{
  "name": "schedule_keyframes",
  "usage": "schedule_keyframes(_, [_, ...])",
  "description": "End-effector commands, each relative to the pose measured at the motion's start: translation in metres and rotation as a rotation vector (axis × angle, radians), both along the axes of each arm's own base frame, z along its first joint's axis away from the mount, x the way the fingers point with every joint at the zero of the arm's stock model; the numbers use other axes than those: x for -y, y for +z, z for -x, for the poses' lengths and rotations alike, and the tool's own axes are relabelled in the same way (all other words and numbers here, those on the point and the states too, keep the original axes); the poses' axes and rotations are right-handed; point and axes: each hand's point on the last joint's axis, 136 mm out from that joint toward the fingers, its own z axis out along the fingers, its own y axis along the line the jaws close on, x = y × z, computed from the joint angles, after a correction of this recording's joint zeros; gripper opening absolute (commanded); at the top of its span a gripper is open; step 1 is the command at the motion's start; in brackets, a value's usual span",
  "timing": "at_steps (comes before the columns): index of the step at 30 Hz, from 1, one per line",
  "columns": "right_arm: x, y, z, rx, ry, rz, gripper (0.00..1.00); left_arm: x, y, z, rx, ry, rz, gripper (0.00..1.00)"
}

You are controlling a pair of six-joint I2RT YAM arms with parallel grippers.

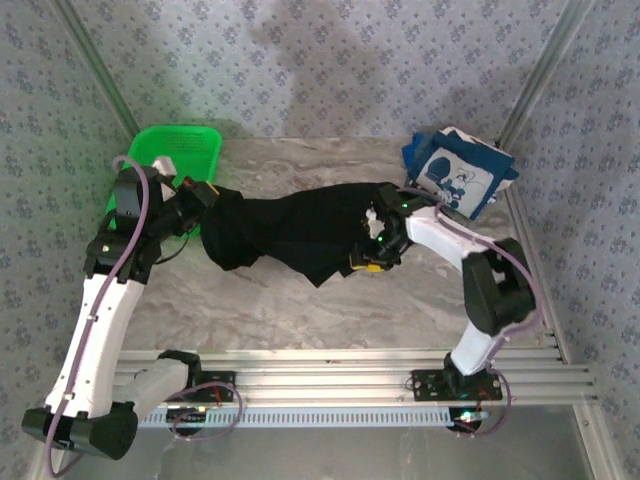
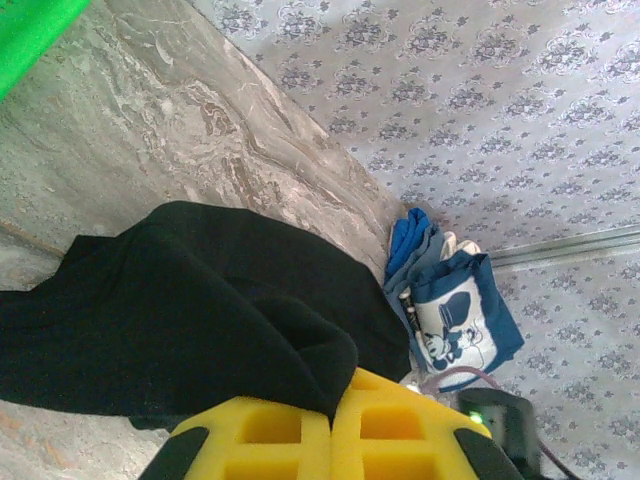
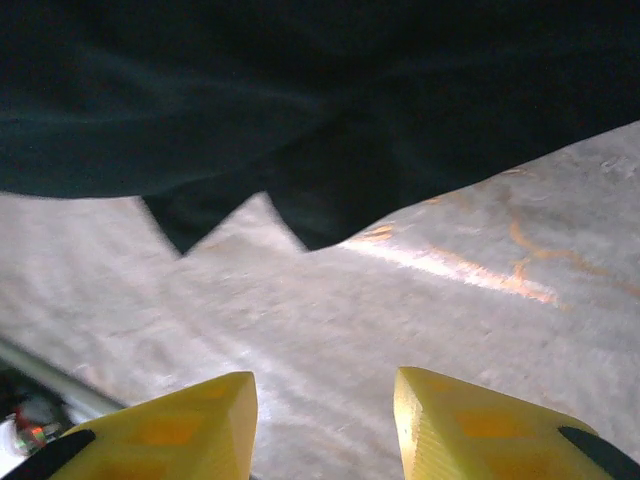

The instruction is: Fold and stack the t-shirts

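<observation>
The left gripper (image 2: 330,415) is clamped on a fold of the black shirt (image 2: 180,300), at the shirt's end beside the green basket (image 1: 185,150). The right gripper (image 3: 325,400) has its jaws apart with nothing between them, over the bare table (image 3: 400,330) just by the shirt's hem. The black shirt lies bunched across the middle of the table, between the two arms. The navy shirt (image 1: 458,175) lies folded at the far right corner, close to the black one.

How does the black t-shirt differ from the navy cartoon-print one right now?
The plain black cloth t-shirt sprawls loose and crumpled in the middle; the navy blue cartoon-print t-shirt sits folded at the far right. The left tool pinches the black one; nothing touches the navy one. Both are soft cloth.
</observation>
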Motion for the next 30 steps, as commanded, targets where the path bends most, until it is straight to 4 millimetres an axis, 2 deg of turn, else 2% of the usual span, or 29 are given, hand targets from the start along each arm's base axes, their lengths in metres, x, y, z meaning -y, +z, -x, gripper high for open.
schedule_keyframes(1, [-0.005,-0.002,0.000,-0.013,0.004,0.054,0.41,-0.004,0.013,0.004,0.055,0.004,-0.016,0.00])
schedule_keyframes(4, [-0.013,-0.014,0.001,-0.079,-0.084,0.028,0.44,-0.005,0.009,0.006,0.049,0.004,-0.024,0.00])
schedule_keyframes(10, [-0.025,-0.025,-0.016,-0.092,-0.175,0.031,0.52,-0.006,-0.003,0.010,0.035,0.004,-0.031,0.00])
schedule_keyframes(16, [-0.024,-0.040,-0.022,-0.096,-0.163,0.115,0.51,-0.008,-0.018,0.017,0.018,0.011,-0.020,0.00])
schedule_keyframes(19, [-0.026,-0.044,-0.022,-0.080,-0.095,0.163,0.51,-0.008,-0.023,0.020,0.008,0.011,-0.018,0.00])
schedule_keyframes(30, [-0.032,-0.060,-0.021,-0.051,0.005,0.291,0.50,-0.010,-0.030,0.025,0.000,0.016,-0.010,0.00])
